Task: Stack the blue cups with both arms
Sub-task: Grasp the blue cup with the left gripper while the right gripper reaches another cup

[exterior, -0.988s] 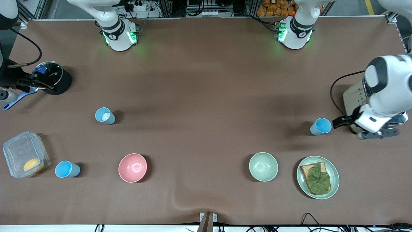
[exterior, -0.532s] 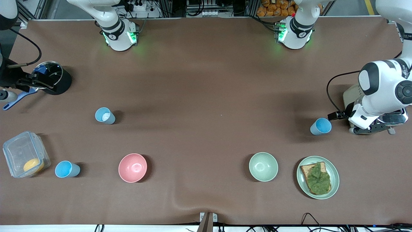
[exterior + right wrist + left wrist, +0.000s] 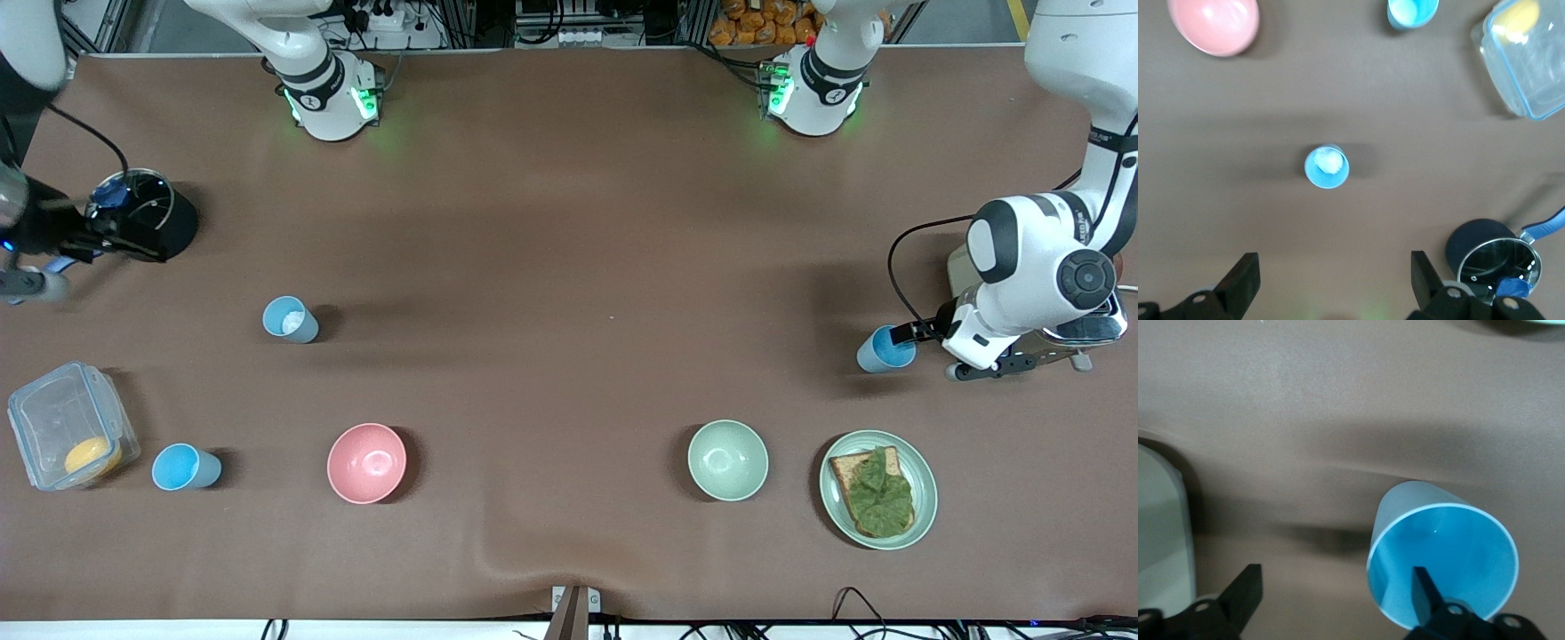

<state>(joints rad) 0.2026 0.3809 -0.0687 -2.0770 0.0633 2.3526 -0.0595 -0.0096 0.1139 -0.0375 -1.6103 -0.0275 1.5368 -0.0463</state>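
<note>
Reaching low at the left arm's end of the bench, the left claw (image 3: 1335, 600) is spread wide: one finger (image 3: 1423, 592) dips inside the rim of a bright blue cup (image 3: 885, 349), while the other stands well apart over bare bench (image 3: 569, 222). That cup stands upright at mid-height of the front view, higher in the frame than the plate (image 3: 925, 471) of toast topped with a green leaf.

The right claw (image 3: 1335, 283) hangs wide and empty over the right arm's end of the bench, near the dark pot (image 3: 147, 218) in the upper part of the frame.

A paler blue cup (image 3: 289, 318) with a whitish inside stands upright at mid-height, toward the right arm's end. A third blue cup (image 3: 182, 467) stands lower in the frame, between the clear lidded box (image 3: 67, 427) and the pink bowl (image 3: 366, 462). The pale green bowl (image 3: 727, 460) sits low in the frame, between the pink bowl and the plate.
</note>
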